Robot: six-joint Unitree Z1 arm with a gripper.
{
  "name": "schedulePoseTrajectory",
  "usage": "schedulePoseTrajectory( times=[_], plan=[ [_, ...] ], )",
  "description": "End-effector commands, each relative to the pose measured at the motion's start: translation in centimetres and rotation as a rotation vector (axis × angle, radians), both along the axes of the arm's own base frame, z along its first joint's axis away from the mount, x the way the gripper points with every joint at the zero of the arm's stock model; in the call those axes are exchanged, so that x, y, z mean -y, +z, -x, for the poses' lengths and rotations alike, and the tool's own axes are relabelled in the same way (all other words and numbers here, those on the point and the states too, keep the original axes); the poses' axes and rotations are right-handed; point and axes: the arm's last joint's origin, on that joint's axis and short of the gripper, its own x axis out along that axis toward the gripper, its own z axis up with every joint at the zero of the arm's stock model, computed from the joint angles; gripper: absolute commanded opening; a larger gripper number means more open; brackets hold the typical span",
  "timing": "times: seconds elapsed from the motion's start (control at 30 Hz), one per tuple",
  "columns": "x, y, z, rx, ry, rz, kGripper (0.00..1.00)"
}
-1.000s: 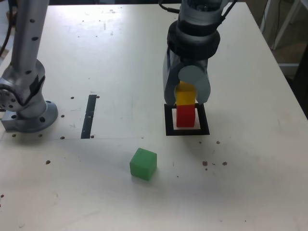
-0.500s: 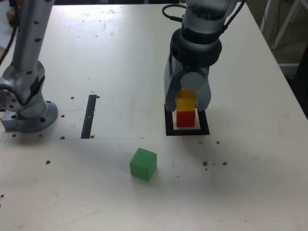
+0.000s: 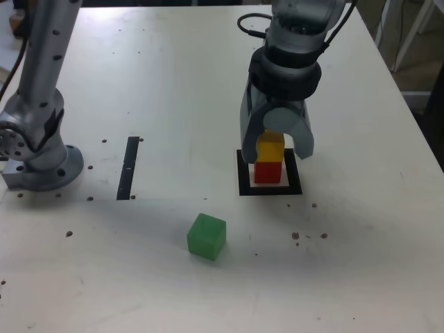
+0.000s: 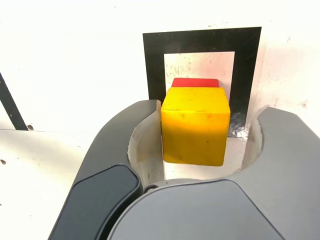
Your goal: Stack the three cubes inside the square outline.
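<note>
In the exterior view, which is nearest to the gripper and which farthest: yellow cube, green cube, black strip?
1. Yellow cube, between the open jaws of the gripper, atop the red cube.
2. Green cube, toward the view's lower left.
3. Black strip, far on the view's left.

I'm looking at what reads as a robotics lab or test bench. The white desk (image 3: 173, 76) is scuffed and dotted with small screw holes and dark specks. At about nine o'clock in the exterior view, a grey arm base (image 3: 41, 163) is bolted straight onto it. A black tape strip (image 3: 128, 168) and a taped square outline (image 3: 244, 182) mark positions on the surface. White frame legs (image 3: 409, 31) stand at two o'clock beyond the desk edge.
</note>
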Motion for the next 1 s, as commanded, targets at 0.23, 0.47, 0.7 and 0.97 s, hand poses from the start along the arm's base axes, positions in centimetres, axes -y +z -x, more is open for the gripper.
schedulePoseTrajectory(
  times=[0.23,0.47,0.7,0.97],
  plan=[
    [0.7,2.6,2.0,0.021,-0.018,-0.028,0.99],
    [2.7,4.8,4.7,0.041,-0.065,-0.036,0.99],
    [6.5,4.6,6.8,0.022,-0.192,-0.011,0.97],
    [10.0,0.2,9.1,-0.022,-0.289,0.066,0.97]
  ],
)
